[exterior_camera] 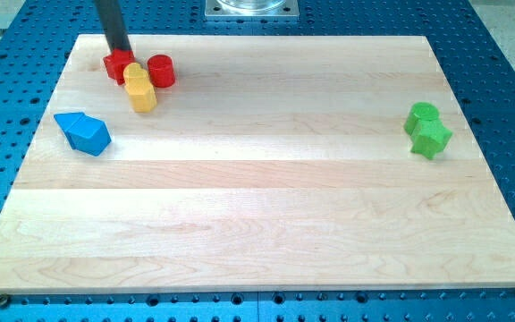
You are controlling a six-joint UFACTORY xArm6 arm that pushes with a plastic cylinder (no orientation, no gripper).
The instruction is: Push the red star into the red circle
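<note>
My tip (122,53) is down behind the red star's (116,67) top edge, hidden by it. The tool is a bare rod, holding nothing. A yellow block (139,87) sits between star and red circle (160,71).

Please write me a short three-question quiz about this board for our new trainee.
1. True or false: my tip is at the red star, on its far side in the view.
2. Which block sits between the red star and the red circle? A) blue B) yellow C) green
3. How many green blocks are at the view's right?

Key:
1. True.
2. B, the yellow block, which reaches up between them.
3. Two: the green circle and the green star.
</note>
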